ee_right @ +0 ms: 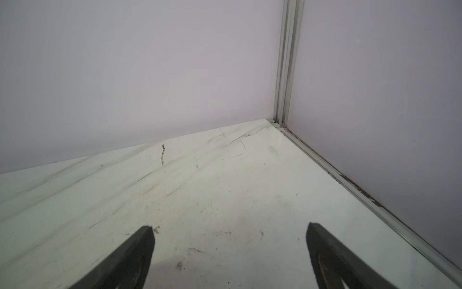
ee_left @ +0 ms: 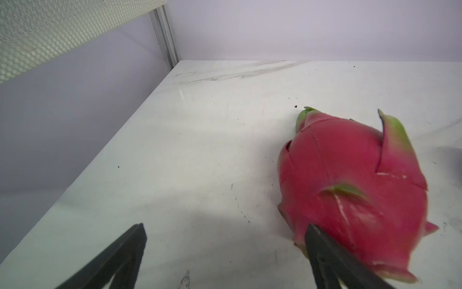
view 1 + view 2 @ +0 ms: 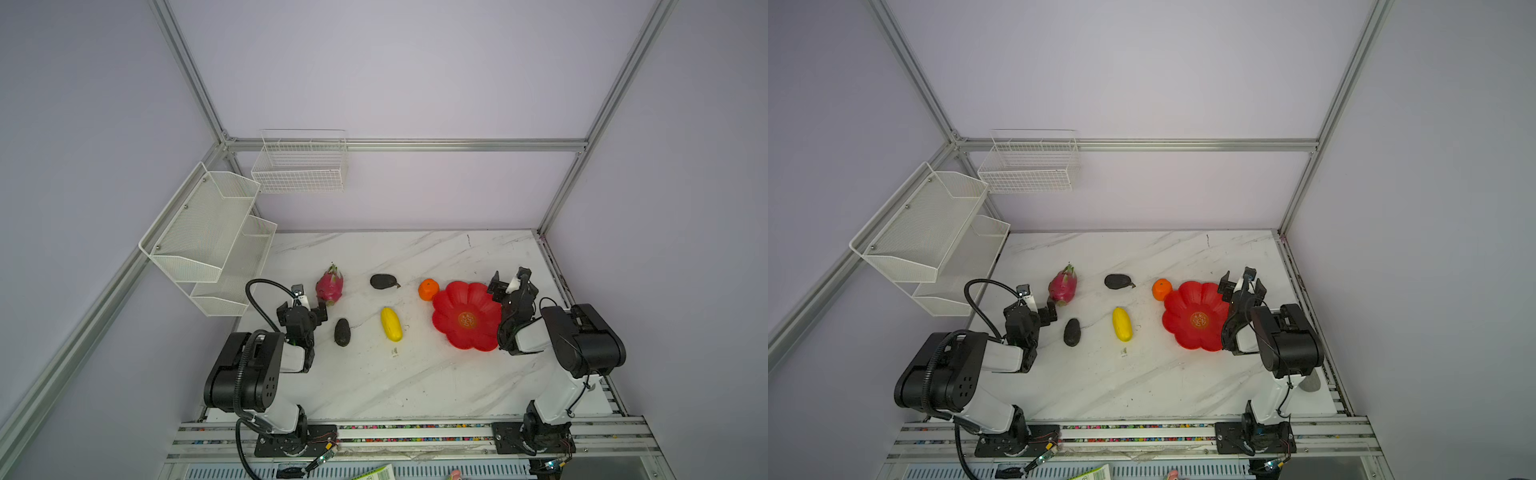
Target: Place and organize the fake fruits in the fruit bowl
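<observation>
The red scalloped fruit bowl (image 3: 451,301) (image 3: 1183,305) sits empty on the right of the marble table. The fake fruits lie on the table. The orange (image 3: 428,289) (image 3: 1161,289) touches the bowl's left rim. A yellow oblong fruit (image 3: 391,324) lies mid-table. One dark oval (image 3: 383,281) lies farther back, another (image 3: 342,332) nearer. The pink dragon fruit (image 3: 329,284) (image 2: 350,195) is on the left. My left gripper (image 3: 303,306) (image 2: 225,226) is open, one finger against the dragon fruit's near end and bare table in the gap. My right gripper (image 3: 510,276) (image 1: 230,226) is open and empty at the bowl's right side.
White mesh shelves (image 3: 208,232) hang on the left wall, overhanging the table's left edge near my left arm. A wire basket (image 3: 299,166) is mounted on the back wall. A small paper scrap (image 3: 395,352) lies near the yellow fruit. Aluminium frame posts stand at the corners.
</observation>
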You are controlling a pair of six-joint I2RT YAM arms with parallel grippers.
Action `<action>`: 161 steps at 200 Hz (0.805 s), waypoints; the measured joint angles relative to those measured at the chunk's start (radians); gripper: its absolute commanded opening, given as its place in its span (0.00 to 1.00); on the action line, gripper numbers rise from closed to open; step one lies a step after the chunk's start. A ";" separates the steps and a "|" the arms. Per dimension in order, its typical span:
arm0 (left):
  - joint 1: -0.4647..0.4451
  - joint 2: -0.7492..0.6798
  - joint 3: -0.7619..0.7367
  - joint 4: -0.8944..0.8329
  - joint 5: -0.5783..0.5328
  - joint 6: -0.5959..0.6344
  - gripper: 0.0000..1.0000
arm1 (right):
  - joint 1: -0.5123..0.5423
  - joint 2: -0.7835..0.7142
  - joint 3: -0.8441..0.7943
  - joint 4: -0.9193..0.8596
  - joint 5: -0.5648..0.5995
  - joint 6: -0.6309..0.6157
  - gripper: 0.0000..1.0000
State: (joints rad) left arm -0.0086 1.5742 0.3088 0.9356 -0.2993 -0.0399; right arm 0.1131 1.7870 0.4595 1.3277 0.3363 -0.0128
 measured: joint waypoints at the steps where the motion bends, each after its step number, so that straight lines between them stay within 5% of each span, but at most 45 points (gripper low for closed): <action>1: 0.000 0.000 0.000 0.000 0.000 0.000 1.00 | 0.000 0.000 0.000 0.000 0.000 0.000 0.97; 161: 0.000 0.000 0.000 0.000 0.000 0.000 1.00 | 0.000 0.000 -0.012 0.015 0.001 0.000 0.97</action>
State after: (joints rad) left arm -0.0086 1.5742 0.3088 0.9360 -0.2993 -0.0399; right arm 0.1131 1.7866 0.4477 1.3430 0.3374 -0.0124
